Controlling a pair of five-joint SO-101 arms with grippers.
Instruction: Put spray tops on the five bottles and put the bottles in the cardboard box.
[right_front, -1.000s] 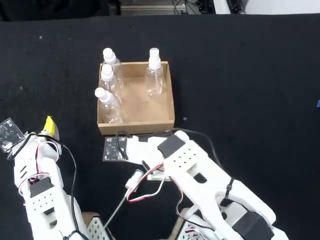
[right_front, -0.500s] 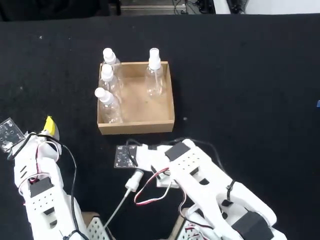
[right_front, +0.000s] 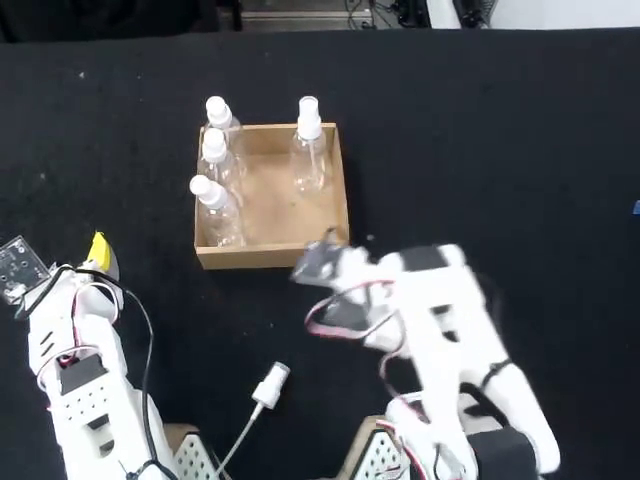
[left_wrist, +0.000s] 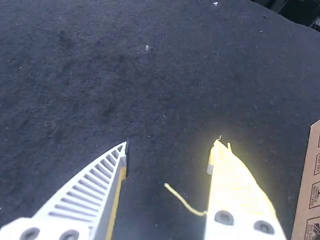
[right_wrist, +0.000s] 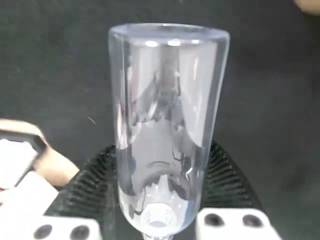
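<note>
The right gripper is closed on the fifth bottle. Its dark ribbed pads press on either side of the body close to the neck. The bare threaded mouth faces the wrist and the base points away. The bottle is clear, thin plastic and looks empty, so it should be light, probably slippery, and soft enough to dent under a hard squeeze. A moderate hold on the round body seems right, with the neck left free for the top.

The right arm stands just in front of the box, forearm raised and wrist bent toward the box's near right corner. The high view is smeared at that end, so I cannot tell whether the bottle is upright or tilted there.

Inside the box stand four capped bottles, three along its left wall and one by the far wall toward the right. The loose top, dip tube attached, lies on the table well in front of the box, between the two arms.

The left gripper is partly open and holds nothing. It hangs over bare table in front of the box and off to its left, with the left arm folded low behind it.
</note>
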